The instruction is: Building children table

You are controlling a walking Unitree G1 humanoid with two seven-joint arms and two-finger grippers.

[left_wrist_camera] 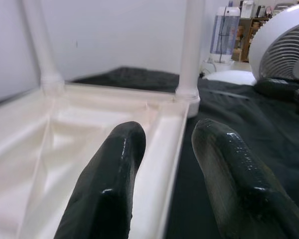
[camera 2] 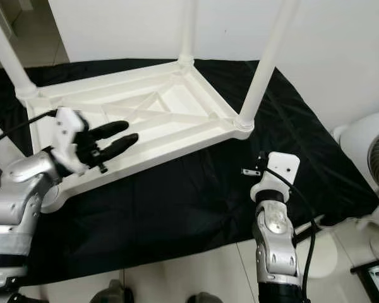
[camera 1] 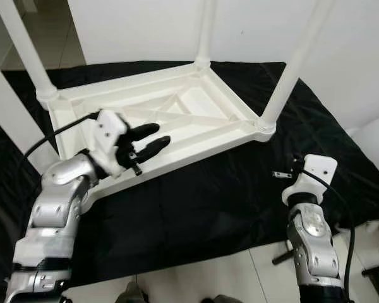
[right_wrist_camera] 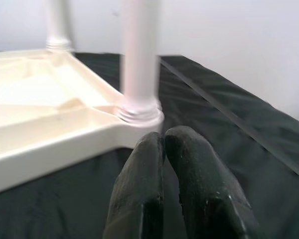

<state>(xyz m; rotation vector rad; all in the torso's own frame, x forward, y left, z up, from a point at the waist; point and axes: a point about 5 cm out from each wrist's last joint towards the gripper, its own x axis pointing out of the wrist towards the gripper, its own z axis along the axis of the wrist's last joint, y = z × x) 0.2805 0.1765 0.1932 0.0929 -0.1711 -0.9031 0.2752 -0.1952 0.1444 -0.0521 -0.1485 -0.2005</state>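
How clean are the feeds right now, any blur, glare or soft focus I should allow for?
Eye views: sharp and evenly lit; the black cloth swallows shadow detail. Left wrist view: the open left end effector is soft, with glints on its fingers; the table frame looks washed out. Right wrist view: the shut right end effector and the table leg are blurred.

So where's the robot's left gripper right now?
In the eye views, the left gripper is on the robot's left, its two black fingers open over the near rim of the upturned white plastic table, which lies on the black cloth.
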